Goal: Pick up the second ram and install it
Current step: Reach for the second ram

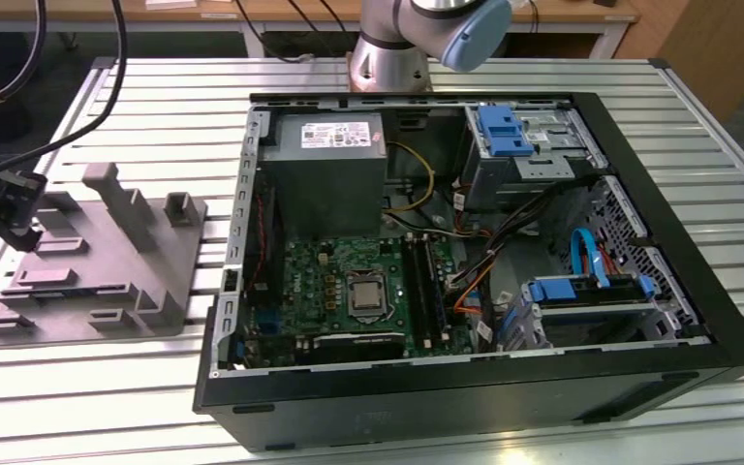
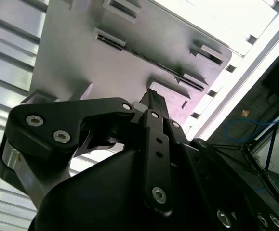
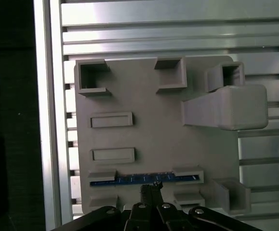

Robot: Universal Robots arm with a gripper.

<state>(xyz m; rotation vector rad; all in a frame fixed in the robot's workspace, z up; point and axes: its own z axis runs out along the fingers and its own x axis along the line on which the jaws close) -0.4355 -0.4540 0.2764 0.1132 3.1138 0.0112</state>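
First wrist view puts the gripper (image 3: 152, 188) just over the edge of the second ram (image 3: 129, 179). Its jaws look drawn together, with no gap between them and nothing held. The second wrist view agrees, with the gripper (image 2: 151, 96) narrowing to a single tip above the grey holder tray (image 2: 72, 72).

The ram stands on edge in a slot of the holder tray (image 3: 153, 139), showing as a thin blue strip between two grey blocks. In the exterior view the gripper (image 1: 23, 237) hangs above the tray (image 1: 152, 262) at the exterior view's left, well apart from the open computer case (image 1: 502, 387) and its green motherboard (image 1: 333, 281).

By my reading the stick is not yet lifted, so both the pick and the install remain. Whether the tip touches the ram I cannot tell, and the motherboard's slots are too dark to show whether any is filled.
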